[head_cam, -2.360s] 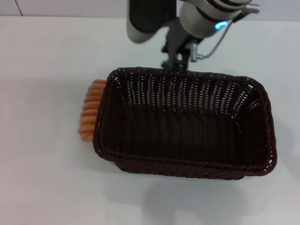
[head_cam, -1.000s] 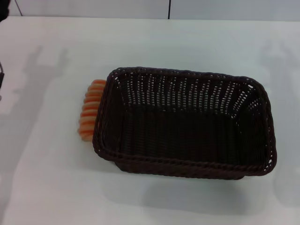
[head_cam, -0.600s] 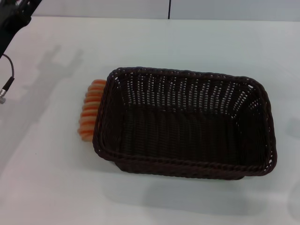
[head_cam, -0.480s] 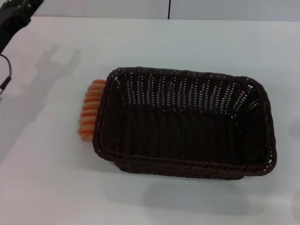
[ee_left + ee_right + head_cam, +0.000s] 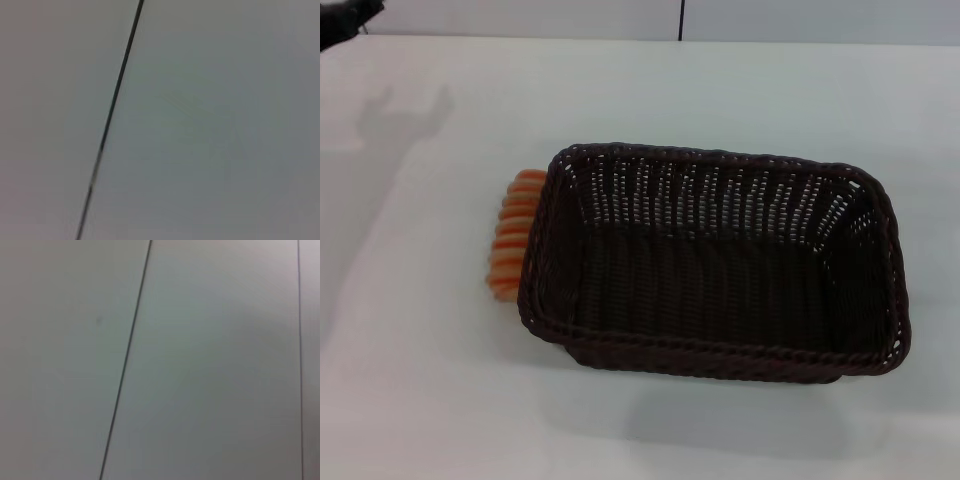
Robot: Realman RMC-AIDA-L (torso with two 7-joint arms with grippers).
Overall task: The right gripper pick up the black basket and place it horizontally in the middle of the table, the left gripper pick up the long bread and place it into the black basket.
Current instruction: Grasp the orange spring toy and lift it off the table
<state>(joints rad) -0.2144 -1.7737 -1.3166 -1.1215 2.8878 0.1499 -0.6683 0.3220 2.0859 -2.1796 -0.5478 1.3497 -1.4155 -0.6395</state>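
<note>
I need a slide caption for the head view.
Empty black basket on white table, long bread against its left end.

No text, label, brand, number or sign can be read on anything in the head view or either wrist view.

pale wall (image 5: 520, 15), dark seam (image 5: 680, 20)

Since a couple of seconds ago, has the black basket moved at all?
No. The black basket sits in the same spot on the table, with the long bread tucked against the same end.
</note>
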